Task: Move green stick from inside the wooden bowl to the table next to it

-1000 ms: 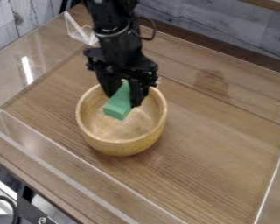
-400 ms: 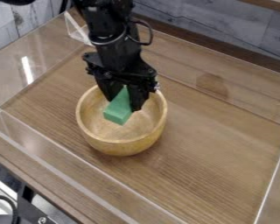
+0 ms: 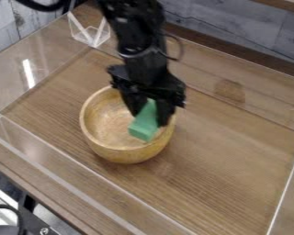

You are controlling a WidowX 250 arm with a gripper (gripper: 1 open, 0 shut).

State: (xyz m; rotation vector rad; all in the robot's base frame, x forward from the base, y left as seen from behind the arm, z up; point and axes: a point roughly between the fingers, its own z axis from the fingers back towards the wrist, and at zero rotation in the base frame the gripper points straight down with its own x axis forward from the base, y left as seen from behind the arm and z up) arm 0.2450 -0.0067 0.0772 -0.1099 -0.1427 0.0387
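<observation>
1. Gripper point(image 3: 150, 112) points straight down from the black arm point(image 3: 135, 37), which enters from the top of the view. Jaws are pinched on the green stick point(image 3: 144, 124), upper end of the stick between the black fingers point(image 3: 129, 99).
2. Green stick hangs tilted, lower end toward the near-left. It is clear of the bowl floor and sits over the right part of the wooden bowl point(image 3: 113, 138), just inside or over the right rim; exact overlap w/ rim cannot be told from this view.
3. Wooden bowl stands upright on the table point(image 3: 223, 174), approx. centre-left of the work area. Interior is visible on the left side; grain marks show on the floor of the bowl. Right rim is partly hidden by gripper and stick.
4. Table is brown wood-grain, enclosed by clear acrylic walls point(image 3: 33, 69) on the left, near and right sides. Glare streaks show on the left wall.
5. Grey plank backdrop point(image 3: 248, 32) runs along the far side, behind the arm.
</observation>
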